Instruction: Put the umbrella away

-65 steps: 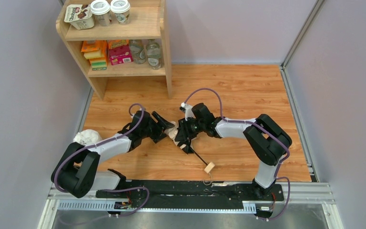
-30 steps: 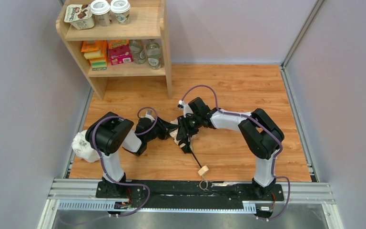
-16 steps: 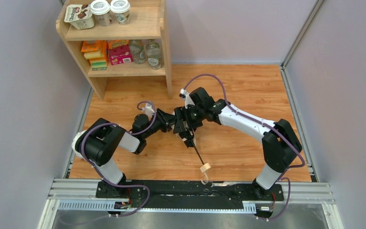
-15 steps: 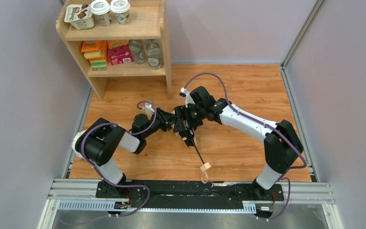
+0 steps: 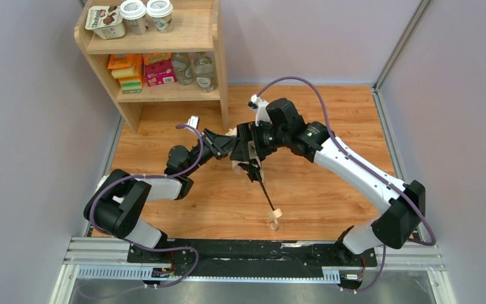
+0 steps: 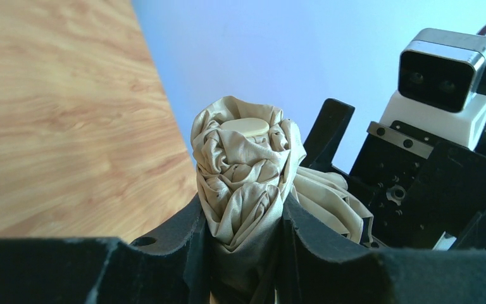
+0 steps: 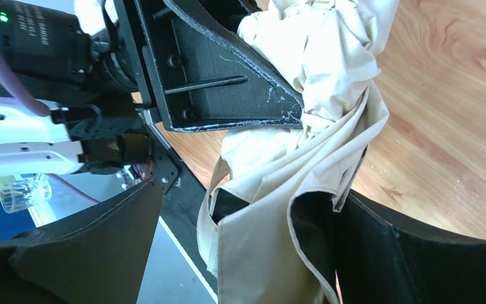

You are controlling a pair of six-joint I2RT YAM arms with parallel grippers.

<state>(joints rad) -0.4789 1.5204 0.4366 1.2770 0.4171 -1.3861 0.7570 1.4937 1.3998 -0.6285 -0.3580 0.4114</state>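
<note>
— Holding anything, that left gripper (image 6: 243,223)?

— Yes. Its two black fingers (image 6: 177,237) press from either side on the umbrella (image 6: 243,158), just below the bunched tip of the beige canopy (image 6: 234,190). A small round cap (image 6: 245,125) sits on top of the crumpled folds. The grip is narrow and the cloth bulges above it.

— And the right gripper (image 7: 237,212)?

— Its jaws stand wide apart. Loose canopy fabric hangs between them and drapes against one finger (image 7: 380,253), but nothing is pinched. The other finger stands clear of the cloth.

— How close are the two?

— Just beside each other. From the right wrist, one of the left gripper's fingers shows right ahead, pressed against the cloth. From the left wrist, the right arm's camera (image 6: 446,66) sits just behind the bundle.

— Where is the umbrella overall?

— From above, it is over the middle of the wood-grain table (image 5: 342,107), with the canopy end between the two grippers. The thin black shaft (image 5: 264,193) slants toward the near edge, the small wooden handle (image 5: 277,213) is at its far end, and the strap (image 5: 274,224) is just beyond that. Whether the handle touches the table I cannot tell.

— Anything around it?

— A wooden shelf (image 5: 220,76) stands at the far left corner, near the grippers and well apart from the handle. It has cups (image 5: 147,14) on top, with boxes (image 5: 158,68) and bottles (image 5: 193,68) below.
</note>
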